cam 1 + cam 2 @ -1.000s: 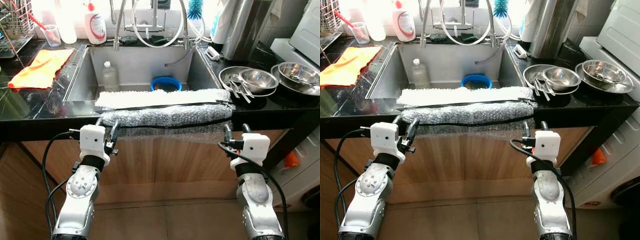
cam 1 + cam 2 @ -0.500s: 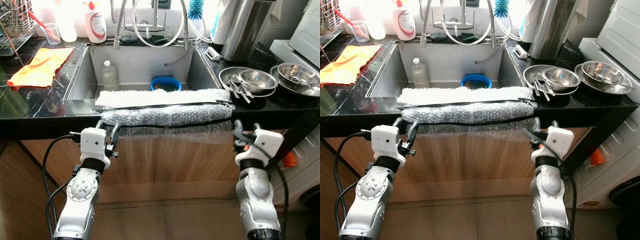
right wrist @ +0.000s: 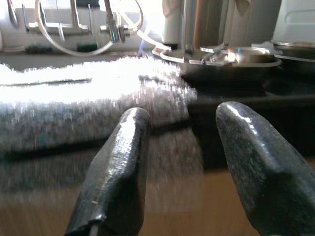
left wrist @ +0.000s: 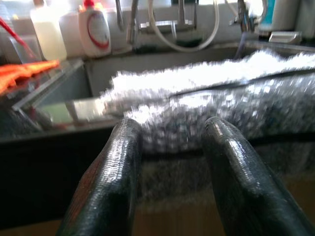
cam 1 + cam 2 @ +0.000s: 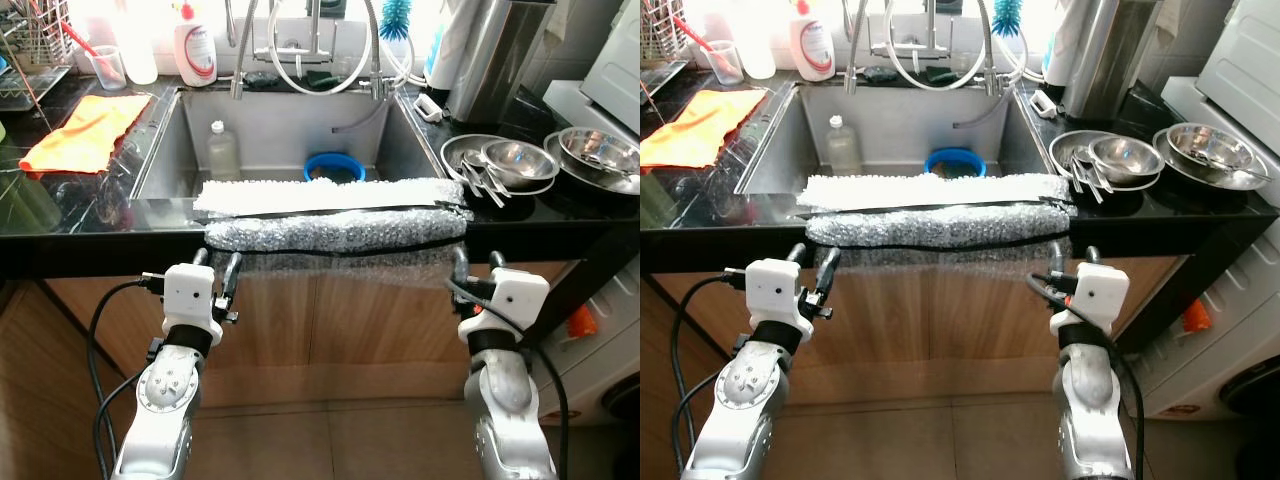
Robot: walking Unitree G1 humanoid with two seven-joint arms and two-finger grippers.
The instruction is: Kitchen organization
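Bubble wrap sheet (image 5: 335,228), silvery, draped over front edge of black countertop (image 5: 90,215) at the sink (image 5: 285,125); lower margin hangs down over the wooden cabinet front (image 5: 330,330). A black strip runs along its length.

Left gripper (image 5: 216,268) raised just below the counter edge, near the sheet's left end. Fingers (image 4: 113,172) spread apart, nothing between them; in the left wrist view the wrap lies beyond the tips, not touched.

Right gripper (image 5: 476,265) raised below the sheet's right end. Fingers (image 3: 118,162) likewise spread, empty; the hanging margin of wrap sits behind the gap.

Surroundings:
- Sink basin: one clear plastic bottle (image 5: 221,150), one blue ring-shaped item (image 5: 333,166).
- Behind sink: faucet with looped hoses (image 5: 305,45), one blue brush (image 5: 395,15), one white dish-soap bottle with red label (image 5: 195,50).
- Left counter: one orange cloth (image 5: 82,130), one clear cup (image 5: 108,68), a dish rack (image 5: 30,60) at the far corner.
- Right counter: steel dishes, count of four made out: one plate (image 5: 468,158) carrying one bowl (image 5: 518,160) and cutlery (image 5: 482,180), one further bowl (image 5: 600,150) on a second wide dish beside it. Tall steel vessel (image 5: 490,55) behind.

Counter edge stands between both grippers and the sink contents.
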